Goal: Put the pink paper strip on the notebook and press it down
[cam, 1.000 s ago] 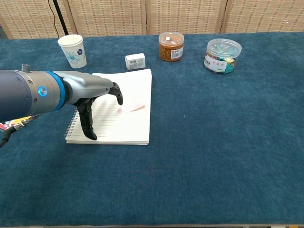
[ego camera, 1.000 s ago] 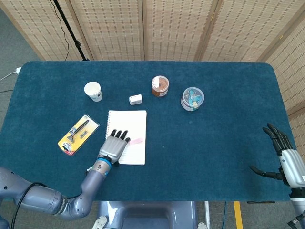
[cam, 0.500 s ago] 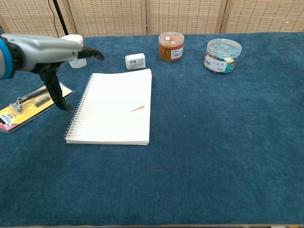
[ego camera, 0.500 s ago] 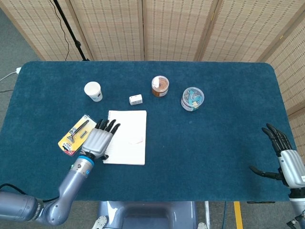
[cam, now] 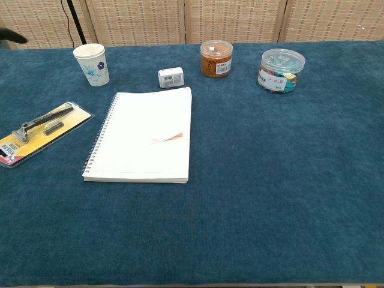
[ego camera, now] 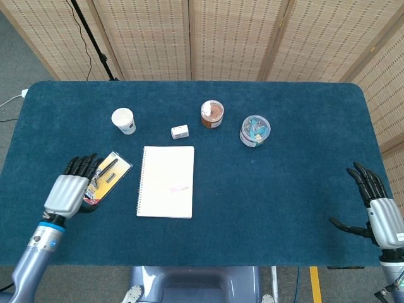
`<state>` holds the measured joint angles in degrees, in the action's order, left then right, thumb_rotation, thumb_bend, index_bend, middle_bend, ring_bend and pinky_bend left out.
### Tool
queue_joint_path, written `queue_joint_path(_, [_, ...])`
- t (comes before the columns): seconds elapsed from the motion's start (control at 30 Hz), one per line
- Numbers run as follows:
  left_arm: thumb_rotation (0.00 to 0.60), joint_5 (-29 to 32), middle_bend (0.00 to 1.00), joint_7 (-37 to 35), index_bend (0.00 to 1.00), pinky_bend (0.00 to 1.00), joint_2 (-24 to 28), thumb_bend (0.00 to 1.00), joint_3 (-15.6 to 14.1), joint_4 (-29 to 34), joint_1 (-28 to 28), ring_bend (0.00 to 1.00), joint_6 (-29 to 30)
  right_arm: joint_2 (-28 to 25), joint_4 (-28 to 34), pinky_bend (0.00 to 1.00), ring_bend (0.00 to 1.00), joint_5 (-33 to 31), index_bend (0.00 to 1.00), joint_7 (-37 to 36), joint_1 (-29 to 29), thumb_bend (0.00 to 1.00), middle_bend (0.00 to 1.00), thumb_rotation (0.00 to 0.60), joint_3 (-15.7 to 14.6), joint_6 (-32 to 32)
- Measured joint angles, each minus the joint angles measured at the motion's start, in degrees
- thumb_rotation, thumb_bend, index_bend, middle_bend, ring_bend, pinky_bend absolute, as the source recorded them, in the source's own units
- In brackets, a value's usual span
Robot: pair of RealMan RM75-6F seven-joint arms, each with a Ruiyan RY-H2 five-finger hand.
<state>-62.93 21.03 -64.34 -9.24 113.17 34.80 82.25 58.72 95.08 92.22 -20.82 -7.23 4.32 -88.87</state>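
Pink paper strip [cam: 166, 139] lying flat on notebook [cam: 141, 156], lower right of page, untouched. Left hand [ego camera: 71, 189] well left of notebook, fingers spread, empty, over razor pack [ego camera: 107, 175]. Right hand [ego camera: 374, 207] at right table edge, fingers spread, empty.

Silver-backed left hand [ego camera: 66, 189] (black fingers), blue wrist ring.

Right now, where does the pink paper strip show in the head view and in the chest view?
Head view: the pink paper strip lies on the notebook, right of the page's middle.
Chest view: the strip lies on the notebook, right of its middle.
Shared landmark: the paper cup beyond the notebook's left corner.
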Motion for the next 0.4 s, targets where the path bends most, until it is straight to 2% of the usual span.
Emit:
queue_joint_path(0.23, [0.6, -6.7, 0.0, -13.2, 0.0, 0.0, -0.2, 0.0, -2.9, -10.3, -11.4, 0.0, 6.6, 0.2, 0.5, 0.0, 0.0, 0.5, 0.0, 1.6, 0.2, 0.0, 0.0, 0.6, -0.1, -0.6])
queue_joint_path(0.4, [0.6, -10.7, 0.0, -16.0, 0.0, 0.0, -2.1, 0.0, -3.6, -15.4, -17.8, 0.0, 10.8, 0.4, 0.8, 0.0, 0.0, 0.5, 0.0, 3.2, 0.5, 0.0, 0.0, 0.6, 0.0, -1.1])
